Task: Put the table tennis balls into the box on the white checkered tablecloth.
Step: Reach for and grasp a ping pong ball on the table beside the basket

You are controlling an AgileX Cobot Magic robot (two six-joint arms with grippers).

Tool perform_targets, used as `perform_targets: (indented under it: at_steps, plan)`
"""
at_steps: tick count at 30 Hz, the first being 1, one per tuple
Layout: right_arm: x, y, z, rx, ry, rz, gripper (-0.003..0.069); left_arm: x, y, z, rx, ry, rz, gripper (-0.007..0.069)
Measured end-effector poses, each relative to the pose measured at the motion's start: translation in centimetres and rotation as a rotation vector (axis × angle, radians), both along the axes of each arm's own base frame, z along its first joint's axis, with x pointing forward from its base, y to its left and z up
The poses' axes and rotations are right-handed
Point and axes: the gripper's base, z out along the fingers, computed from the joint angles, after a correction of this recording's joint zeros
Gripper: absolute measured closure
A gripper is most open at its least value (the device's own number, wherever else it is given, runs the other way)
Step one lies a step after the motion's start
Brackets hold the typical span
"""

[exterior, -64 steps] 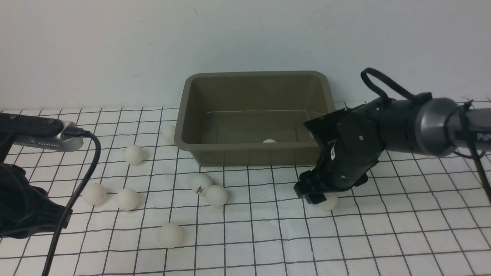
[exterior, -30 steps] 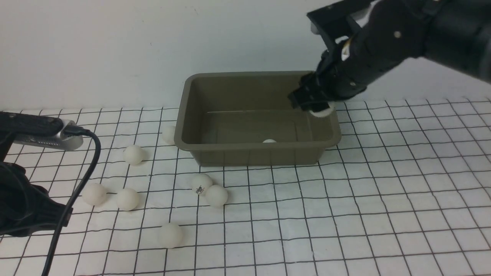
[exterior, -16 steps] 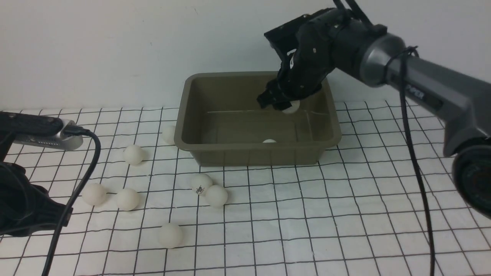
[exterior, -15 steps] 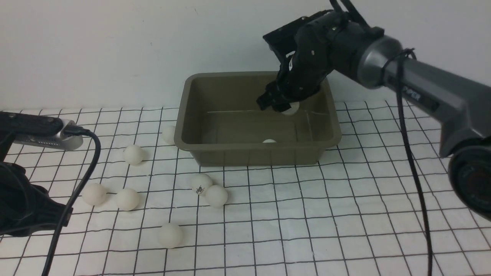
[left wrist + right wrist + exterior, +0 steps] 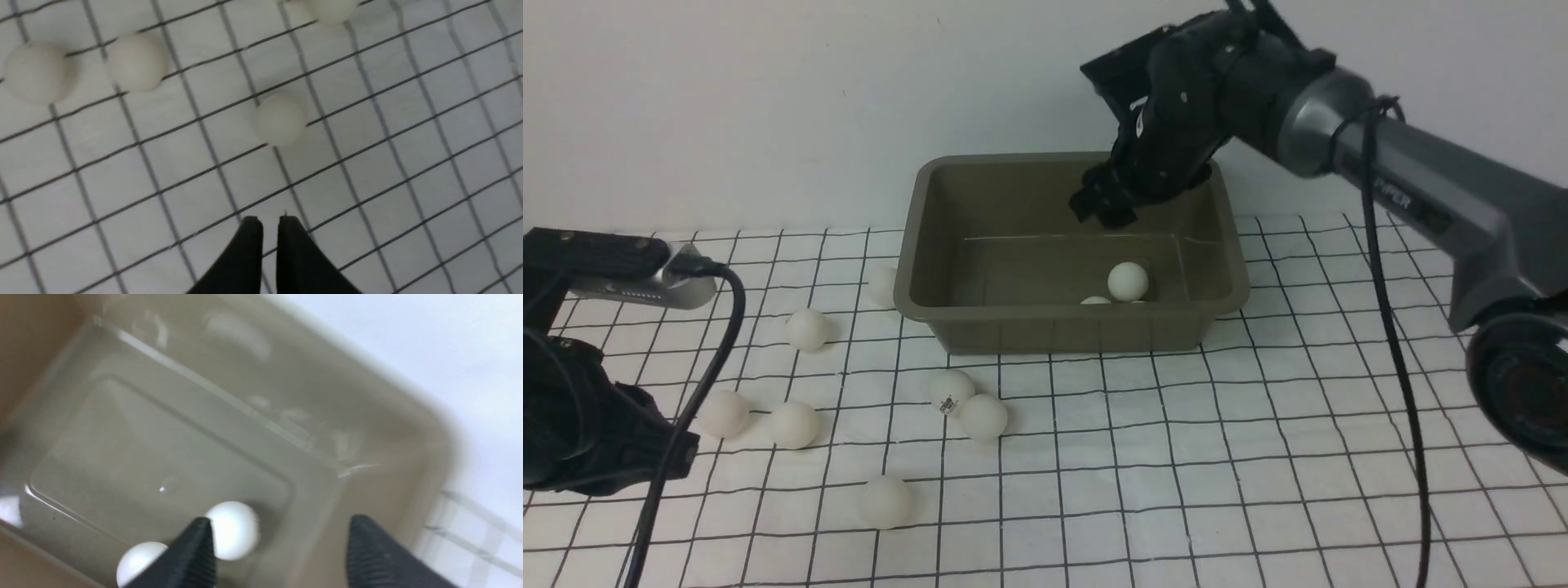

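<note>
Matt balls (image 5: pixel 1128 281), glossy plastic box (image 5: pixel 1054 335), slightly wrinkled cloth tablecloth (image 5: pixel 1258 457)

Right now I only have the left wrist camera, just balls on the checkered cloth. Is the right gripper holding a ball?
Observer: No. The right gripper is open and empty, above the box.
Operator: Any balls inside it?
Observer: Two: one ball in plain sight, a second ball mostly hidden behind the near wall.
Operator: How many are outside?
Observer: Seven on the tablecloth, all toward the robot's left; the closest ball sits beside the box's left side.
</note>
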Motion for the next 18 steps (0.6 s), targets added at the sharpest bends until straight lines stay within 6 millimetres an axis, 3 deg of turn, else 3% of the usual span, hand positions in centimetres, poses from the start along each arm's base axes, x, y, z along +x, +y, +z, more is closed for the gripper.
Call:
perform_targets:
  at_steps: [3,7,12,18]
  plan:
    - [-2.0,-1.4,5.3,-0.020,-0.081,0.007,0.0375,0.4,-0.8,0.4,-0.078,-0.057,-0.075,0.0526]
    - [-6.4,-4.3,13.3,-0.040,-0.202,0.005,0.0616,1.3,-1.7,-0.3,-0.100,-0.068,-0.157,0.0424]
    - [-11.4,-7.0,19.4,-0.003,-0.304,-0.011,0.0669,2.5,-2.9,-2.0,-0.093,-0.027,-0.216,0.0313]
    - [-16.8,-9.9,24.0,0.052,-0.408,-0.021,0.0675,4.0,-4.8,-4.3,-0.054,0.011,-0.276,0.0237]
